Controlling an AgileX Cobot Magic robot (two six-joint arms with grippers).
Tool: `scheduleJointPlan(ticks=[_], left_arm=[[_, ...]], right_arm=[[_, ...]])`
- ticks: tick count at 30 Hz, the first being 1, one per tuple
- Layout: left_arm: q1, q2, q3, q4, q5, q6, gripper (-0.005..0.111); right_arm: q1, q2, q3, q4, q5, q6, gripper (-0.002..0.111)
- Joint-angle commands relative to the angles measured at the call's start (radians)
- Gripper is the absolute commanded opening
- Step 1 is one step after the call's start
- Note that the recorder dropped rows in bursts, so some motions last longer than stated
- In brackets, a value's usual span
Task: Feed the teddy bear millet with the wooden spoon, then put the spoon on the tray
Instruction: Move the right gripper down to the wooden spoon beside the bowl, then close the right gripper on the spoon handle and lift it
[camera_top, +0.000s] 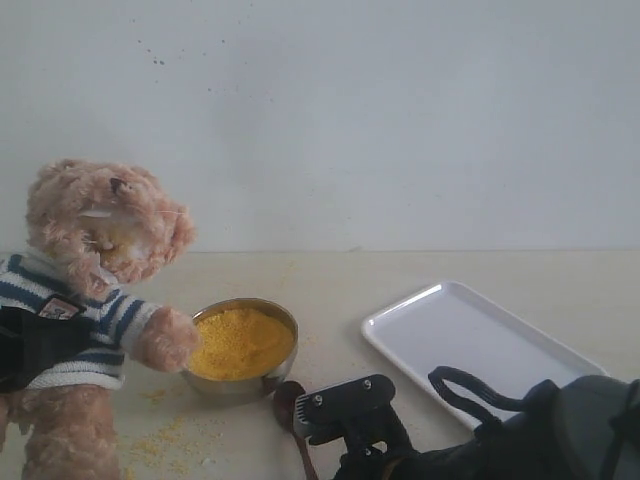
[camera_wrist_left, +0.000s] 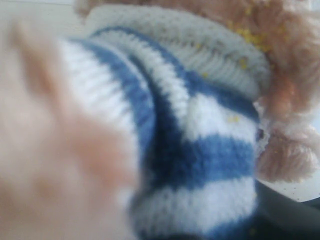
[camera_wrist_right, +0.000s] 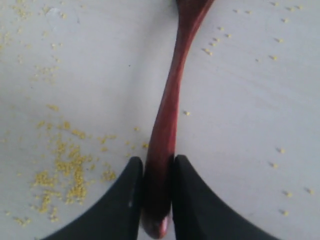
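Spoon pinched on the table

Right gripper (camera_wrist_right: 158, 172) clamps the wooden spoon (camera_wrist_right: 170, 100) handle; left gripper holds the teddy bear.

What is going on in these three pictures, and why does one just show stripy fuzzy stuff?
These come from a robot with two arms, each ending in a pincher called a gripper. One picture looks at the whole table from a camera off the arms. There you see a fluffy light-brown teddy bear in a navy-and-white striped shirt, a round steel bowl full of bright yellow millet grains, and a flat white rectangular tray.

The other two cameras ride on the robot's wrists. The left wrist camera sits pressed up close to the bear, so it shows mostly blurry stripes and fur. You can see only part of that gripper itself.

The right wrist camera looks down at the right gripper, whose two black fingers squeeze the handle of a small dark reddish-brown wooden spoon lying on the table among spilled grains.
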Motion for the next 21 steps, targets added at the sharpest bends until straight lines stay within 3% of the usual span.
scheduleJointPlan(ticks=[1,13,21], left_arm=[[0.001,-0.008,0.003,-0.014,0.012,0.003,0.004],[0.001,-0.008,0.003,-0.014,-0.073,0.003,0.004],[0.001,-0.008,0.003,-0.014,-0.089,0.003,0.004]], right_arm=[[-0.01,0.011,0.007,-0.006,0.082,0.028,0.0],[-0.099,-0.106,0.007,-0.003,0.2,-0.047,0.0],[-0.349,-0.385,0.007,-0.01,0.547,-0.366,0.0]])
